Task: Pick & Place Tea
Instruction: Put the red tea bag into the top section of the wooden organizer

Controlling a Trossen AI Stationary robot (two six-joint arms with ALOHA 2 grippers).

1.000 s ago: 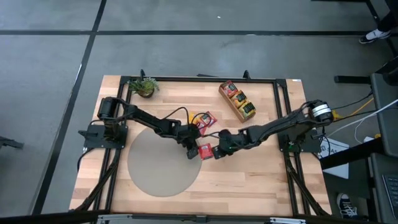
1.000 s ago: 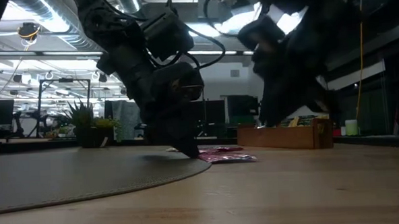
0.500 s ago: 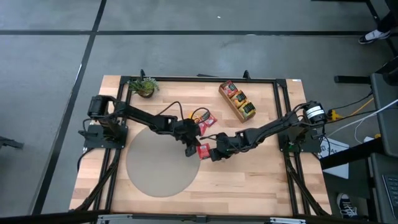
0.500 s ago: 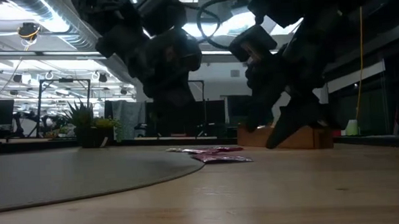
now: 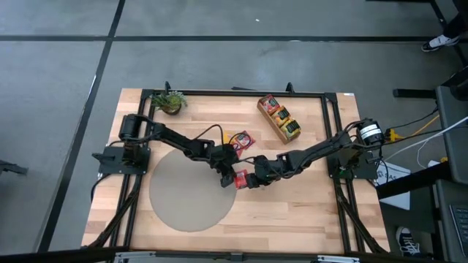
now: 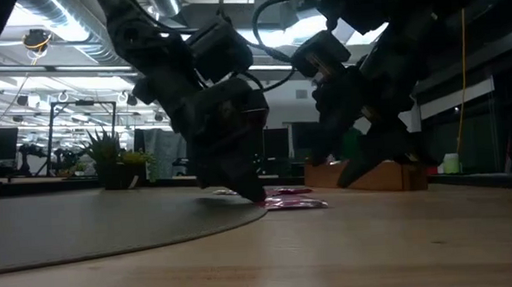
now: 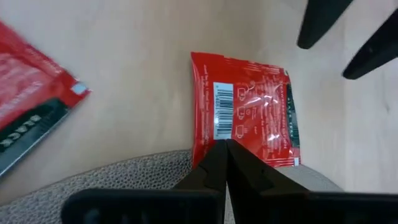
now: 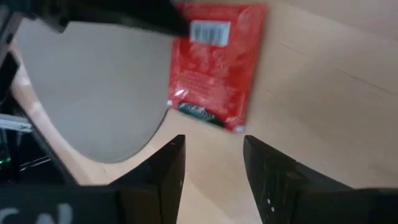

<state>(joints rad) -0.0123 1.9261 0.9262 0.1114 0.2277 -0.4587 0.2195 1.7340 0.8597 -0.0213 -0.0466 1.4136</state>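
Red tea sachet (image 5: 239, 177) flat on table at mat edge (image 5: 190, 196), pinned by pressed-together left gripper (image 7: 222, 149); right gripper (image 8: 210, 163) spread just beside its free end; advisable to slide one finger under that edge before closing, keeping left tip steady.

You had both grippers, left gripper (image 5: 224, 180) and right gripper (image 5: 251, 180), flanking a red sachet (image 5: 239, 177) at the mat's (image 5: 183, 197) edge.
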